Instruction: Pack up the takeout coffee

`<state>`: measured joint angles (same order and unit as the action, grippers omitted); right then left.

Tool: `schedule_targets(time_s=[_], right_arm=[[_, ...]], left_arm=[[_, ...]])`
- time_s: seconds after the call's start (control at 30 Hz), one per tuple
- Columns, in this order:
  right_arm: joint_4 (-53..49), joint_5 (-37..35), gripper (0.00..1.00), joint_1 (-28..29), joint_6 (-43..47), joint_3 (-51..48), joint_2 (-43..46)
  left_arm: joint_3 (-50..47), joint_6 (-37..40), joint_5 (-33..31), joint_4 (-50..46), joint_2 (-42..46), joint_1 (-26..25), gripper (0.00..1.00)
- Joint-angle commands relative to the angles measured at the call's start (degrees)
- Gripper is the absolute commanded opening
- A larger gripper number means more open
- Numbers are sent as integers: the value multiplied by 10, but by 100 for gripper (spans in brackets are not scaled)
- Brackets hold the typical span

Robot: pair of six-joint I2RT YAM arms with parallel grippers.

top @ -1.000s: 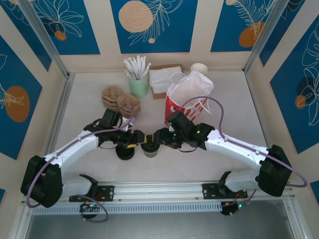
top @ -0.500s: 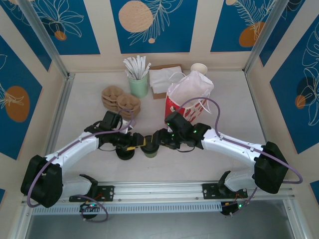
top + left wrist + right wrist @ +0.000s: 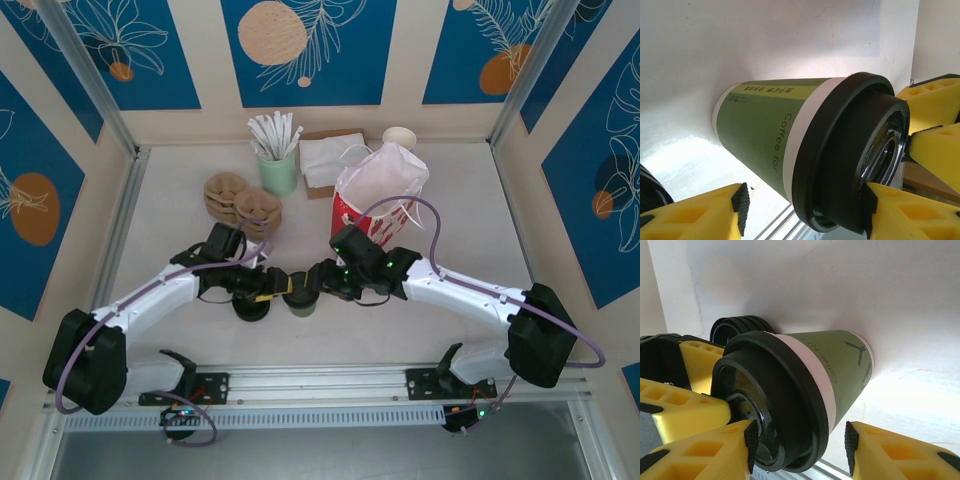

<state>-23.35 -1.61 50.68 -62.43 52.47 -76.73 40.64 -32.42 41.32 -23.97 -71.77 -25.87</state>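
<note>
I am looking at the takeout coffee (image 3: 299, 301) standing upright on the surface (image 3: 470, 225), in the lower centre of the top view. It is sitting just right of a stack of black lids (image 3: 250, 306) and below-left of the red bag (image 3: 378, 200). The two arms are meeting over it from either side.

The left end effector (image 3: 279, 288) is sitting partly open with the cup between its jaws. In its wrist view one yellow finger (image 3: 912, 215) is lying against the cup's black lid at lower right, while the other (image 3: 695, 215) is standing clear of the green body at lower left.

The right end effector (image 3: 314, 283) is likewise standing partly open astride the cup. Its finger (image 3: 695, 452) at lower left is touching the lid, and a sliver of white is showing between the other finger (image 3: 905, 455) and the cup. Neither is clamping anything.
</note>
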Motion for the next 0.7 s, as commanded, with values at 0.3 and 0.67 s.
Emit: schedule_targets(time_s=[0.3,0.67], right_arm=[[-6,-19,49,-4,-37,-30,-10],[-18,-23,47,-5,-55,-39,-21]], left_arm=[[-2,12,-10,-3,-12,6,60],[-11,16,-14,-1,-18,6,57]])
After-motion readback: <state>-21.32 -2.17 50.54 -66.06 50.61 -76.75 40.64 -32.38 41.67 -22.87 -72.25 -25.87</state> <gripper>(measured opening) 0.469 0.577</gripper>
